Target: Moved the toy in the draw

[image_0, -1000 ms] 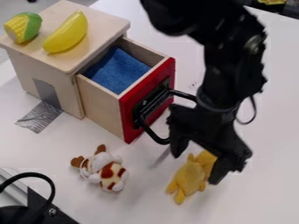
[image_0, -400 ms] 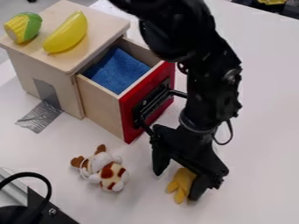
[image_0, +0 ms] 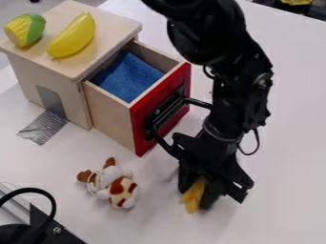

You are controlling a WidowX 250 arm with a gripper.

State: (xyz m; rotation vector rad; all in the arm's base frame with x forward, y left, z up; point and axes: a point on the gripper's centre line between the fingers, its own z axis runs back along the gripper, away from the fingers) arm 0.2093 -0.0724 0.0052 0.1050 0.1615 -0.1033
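In the lower centre of the frame, just right of the middle, I have the black two-finger end effector (image_0: 194, 199) hanging down over the white counter (image_0: 280, 171), its two fingers drawn in on either side of the small yellow plush toy (image_0: 192, 196) and clamped on it. Part of the toy pokes out below, between the fingertips; I can't tell whether it touches the counter. The black arm (image_0: 239, 90) comes in from the top edge.

Left of the arm, the red-fronted wooden drawer (image_0: 111, 116) stands pulled out of its pale wooden cabinet (image_0: 60, 90), a folded blue cloth (image_0: 130, 76) inside it. My toy is outside the drawer, below and to the right of its black handle (image_0: 167, 112). On the cabinet top, at the upper left, lie a yellow plastic banana (image_0: 72, 35) and a yellow and green toy corn cob (image_0: 25, 29), near each other. A strip of silver tape (image_0: 43, 127) runs from the cabinet's side onto the counter.

At the lower left, a white plush toy with brown patches (image_0: 117, 186) lies well apart from my fingers (a black cable (image_0: 41, 190) loops in at the corner beyond it).
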